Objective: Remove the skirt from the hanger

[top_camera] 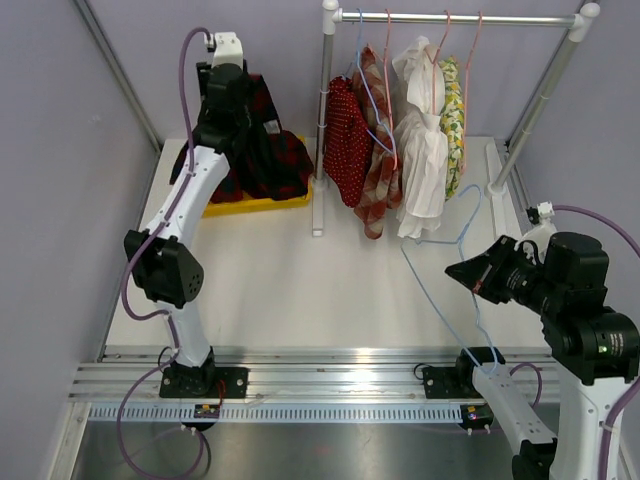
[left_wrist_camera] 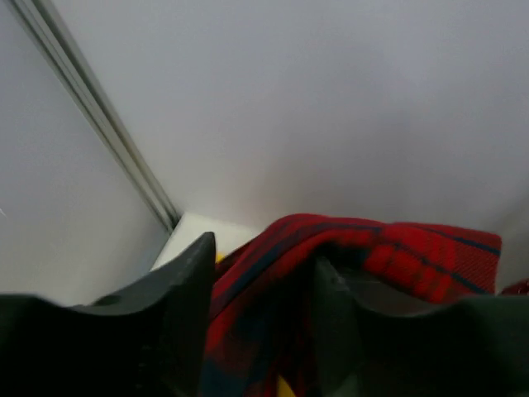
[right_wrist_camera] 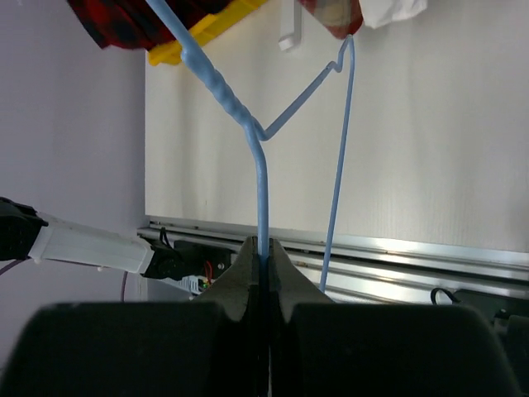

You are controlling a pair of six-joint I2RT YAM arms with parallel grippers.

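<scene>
— Any words, labels or numbers to read?
— None legible. No print shows on the skirt (top_camera: 265, 150) or the hanger (right_wrist_camera: 263, 190), and a tiny sticker (top_camera: 208, 409) is too small.

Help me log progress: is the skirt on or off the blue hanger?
Off. The hanger is bare wire, pinched in the right gripper; the skirt sits apart at the left gripper, by the yellow bin.

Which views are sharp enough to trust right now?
Left wrist: fingers and skirt are blurred, too close to the lens. Right wrist: hanger is sharp, with glare on the rail. Top: evenly lit and sharp.
</scene>
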